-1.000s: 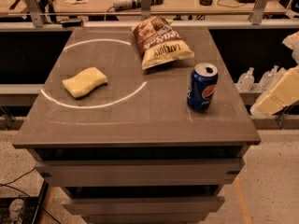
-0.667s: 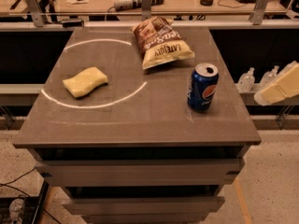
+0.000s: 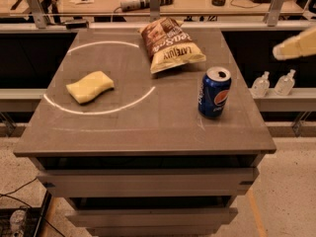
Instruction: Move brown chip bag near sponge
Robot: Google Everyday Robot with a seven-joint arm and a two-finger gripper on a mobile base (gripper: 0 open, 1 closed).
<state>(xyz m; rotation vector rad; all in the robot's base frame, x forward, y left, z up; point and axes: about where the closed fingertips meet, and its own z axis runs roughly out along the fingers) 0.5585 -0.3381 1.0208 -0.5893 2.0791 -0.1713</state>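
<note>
brown chip bag [image 3: 170, 46]: crinkly, brown over yellow
sponge [image 3: 90, 87]: flat, wavy-edged
hand [image 3: 295, 44]: right of bench [image 3: 148, 127], grip cannot tell

Claw [image 3: 285, 50] rose; now upper rt edge.

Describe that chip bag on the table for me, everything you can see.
The brown chip bag is crinkly and puffed, brown on top, pale yellow below, printed LATE JULY. It lies askew near the far edge of the table, brown end farthest back. Only the table touches it; the gripper hangs off to the right, well clear.
</note>
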